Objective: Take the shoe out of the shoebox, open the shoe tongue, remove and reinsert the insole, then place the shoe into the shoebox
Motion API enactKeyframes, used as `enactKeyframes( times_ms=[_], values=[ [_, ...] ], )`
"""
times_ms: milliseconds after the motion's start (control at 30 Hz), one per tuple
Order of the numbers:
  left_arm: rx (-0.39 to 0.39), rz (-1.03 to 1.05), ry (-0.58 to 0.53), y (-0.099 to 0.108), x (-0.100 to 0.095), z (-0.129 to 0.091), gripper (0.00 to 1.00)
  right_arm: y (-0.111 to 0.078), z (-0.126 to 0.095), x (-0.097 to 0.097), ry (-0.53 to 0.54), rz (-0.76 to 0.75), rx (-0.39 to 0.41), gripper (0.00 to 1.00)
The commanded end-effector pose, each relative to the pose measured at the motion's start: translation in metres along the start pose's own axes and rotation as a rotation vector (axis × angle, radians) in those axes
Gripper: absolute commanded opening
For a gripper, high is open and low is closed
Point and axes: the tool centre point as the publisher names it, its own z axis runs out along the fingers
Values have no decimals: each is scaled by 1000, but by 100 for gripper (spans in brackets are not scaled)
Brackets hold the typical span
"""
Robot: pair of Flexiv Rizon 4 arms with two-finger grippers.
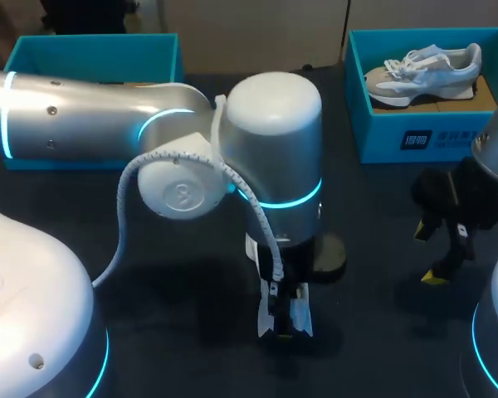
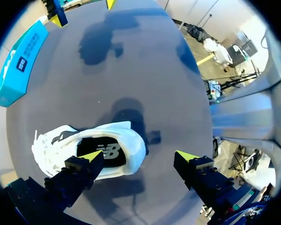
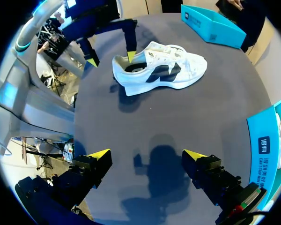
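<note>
While one shoe (image 3: 159, 70) lies loose, second shoe (image 1: 423, 73), two boxes (image 1: 373, 124) (image 1: 91, 54) perhaps

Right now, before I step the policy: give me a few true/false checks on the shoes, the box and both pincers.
1. A white shoe stands on the table, outside any box. True.
2. The right pincer is shut on that shoe. False: it is open over bare table, apart from the shoe.
3. The shoebox at the head view's right is empty. False: a second shoe lies in it.
4. The left pincer is open, with one fingertip at the shoe's opening and the other outside, beyond the heel. True.
5. The white shoe on the table is upside down. False: it sits sole down, opening up.
</note>
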Motion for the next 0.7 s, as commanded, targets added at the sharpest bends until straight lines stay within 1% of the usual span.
enactKeyframes(
  times_ms=[33, 300, 533, 700],
  values=[
    [-17, -19, -10, -5, -2, 11, 100, 0, 1, 0, -1, -1, 1, 100],
    [-25, -42, -15, -7, -6, 25, 100, 0, 1, 0, -1, -1, 1, 100],
    [-43, -61, -22, -10, -6, 39, 100, 0, 1, 0, -1, -1, 1, 100],
    [-47, -70, -23, -8, -7, 45, 100, 0, 1, 0, -1, -1, 1, 100]
  ],
)
